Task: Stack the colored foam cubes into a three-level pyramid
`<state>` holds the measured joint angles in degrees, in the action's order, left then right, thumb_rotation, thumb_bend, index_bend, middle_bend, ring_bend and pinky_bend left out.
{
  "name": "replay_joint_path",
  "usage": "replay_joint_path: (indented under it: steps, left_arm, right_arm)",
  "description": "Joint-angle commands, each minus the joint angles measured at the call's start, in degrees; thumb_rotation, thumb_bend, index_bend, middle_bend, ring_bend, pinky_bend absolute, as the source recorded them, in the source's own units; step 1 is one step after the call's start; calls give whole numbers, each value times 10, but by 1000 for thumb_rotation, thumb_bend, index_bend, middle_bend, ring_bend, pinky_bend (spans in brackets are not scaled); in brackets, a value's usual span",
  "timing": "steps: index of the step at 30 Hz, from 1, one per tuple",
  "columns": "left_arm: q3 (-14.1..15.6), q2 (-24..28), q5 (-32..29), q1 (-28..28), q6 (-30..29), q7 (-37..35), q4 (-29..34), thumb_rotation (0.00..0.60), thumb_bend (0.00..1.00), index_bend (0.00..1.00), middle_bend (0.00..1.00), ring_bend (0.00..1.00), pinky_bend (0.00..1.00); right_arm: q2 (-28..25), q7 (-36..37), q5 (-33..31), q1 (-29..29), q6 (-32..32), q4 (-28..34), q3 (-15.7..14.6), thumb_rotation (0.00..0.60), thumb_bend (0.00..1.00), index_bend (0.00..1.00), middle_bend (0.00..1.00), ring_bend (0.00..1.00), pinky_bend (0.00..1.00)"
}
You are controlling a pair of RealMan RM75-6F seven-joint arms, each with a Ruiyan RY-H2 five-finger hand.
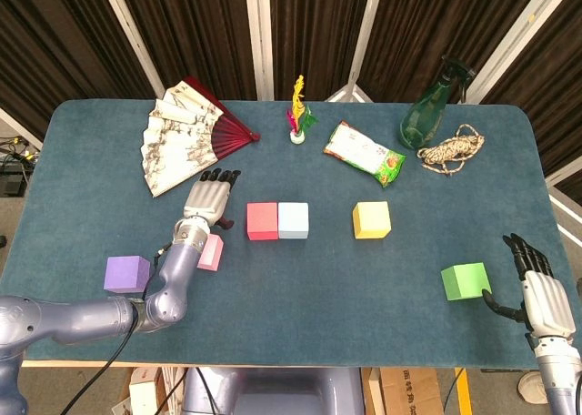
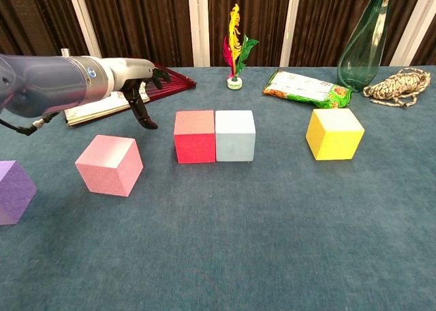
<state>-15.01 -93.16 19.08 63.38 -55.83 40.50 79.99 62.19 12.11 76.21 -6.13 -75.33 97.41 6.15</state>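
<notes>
Two cubes, red cube [image 1: 262, 220] and light blue cube [image 1: 293, 220], touch mid-table. We see our left hand [image 1: 207, 197] released, hovering left of them; our right hand [image 1: 537, 288] released beside the green cube [image 1: 466, 280].

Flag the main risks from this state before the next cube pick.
1. Left hand hovers open between the paper fan and the red cube; a careless reach may snag the fan or break the red cube's contact with the light blue cube.
2. Green cube sits near the table's front edge; the right hand could push it off.
</notes>
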Motion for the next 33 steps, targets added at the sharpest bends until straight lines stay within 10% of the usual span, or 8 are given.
replay_joint_path:
  steps: [1, 33]
  left_arm:
    - [-1, -10, -2, 4, 4, 2, -14, 600, 322, 0, 83, 0, 35]
    - [-21, -73, 13, 24, 14, 6, -86, 600, 382, 0, 85, 0, 34]
  right_arm:
    - [0, 0, -1, 0, 0, 0, 0, 600, 325, 0, 0, 0, 0]
    - [-1, 7, -6, 1, 2, -4, 2, 600, 325, 0, 0, 0, 0]
